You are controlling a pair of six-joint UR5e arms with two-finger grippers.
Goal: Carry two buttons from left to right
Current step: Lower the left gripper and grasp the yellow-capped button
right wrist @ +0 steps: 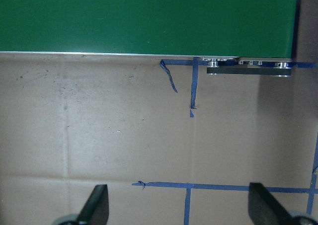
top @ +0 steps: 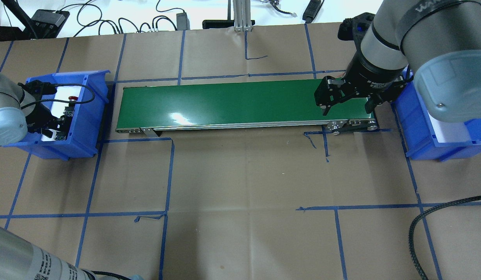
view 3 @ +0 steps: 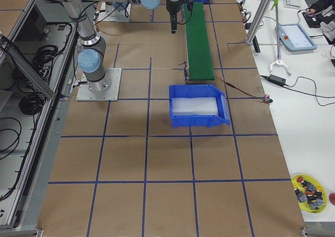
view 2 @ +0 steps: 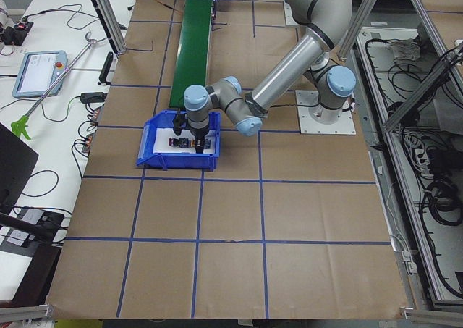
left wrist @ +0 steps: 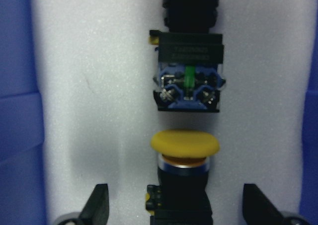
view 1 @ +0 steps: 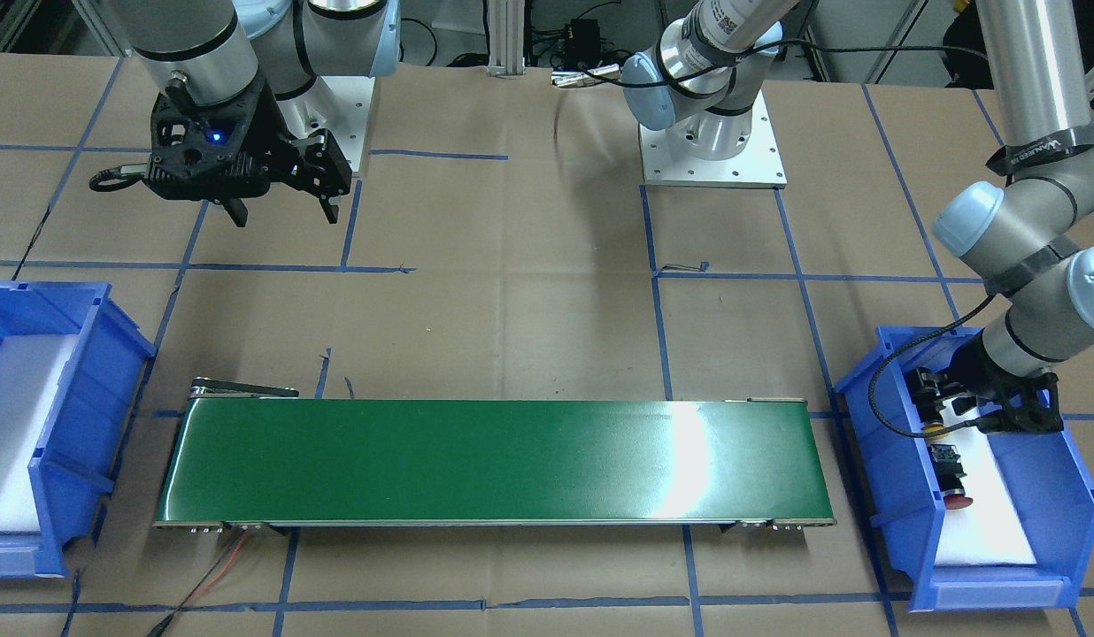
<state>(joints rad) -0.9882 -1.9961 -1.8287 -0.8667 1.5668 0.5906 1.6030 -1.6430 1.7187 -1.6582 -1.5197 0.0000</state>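
The left claw (left wrist: 176, 207) stands open around the yellow button (left wrist: 185, 143) in the blue bin (left wrist: 20, 111); the right claw (top: 347, 109) is open and holds nothing

The left claw reaches down inside the bin with its two fingers (left wrist: 99, 205) wide apart. The black body of the yellow button lies between them on the white foam pad (left wrist: 89, 86) and touches neither finger. The yellow cap points away from the claw. Ahead of the cap, in the same line but with a small gap, lies the red button (left wrist: 189, 56), with its terminal block facing the yellow cap. Its red cap is at the far end, as the front-facing view shows. The right claw hangs above the desk (top: 244, 175), its fingers also apart. The end of the green conveyor belt (top: 225, 103) is ahead of its tips, and the second blue bin (top: 419, 140) stands beside it
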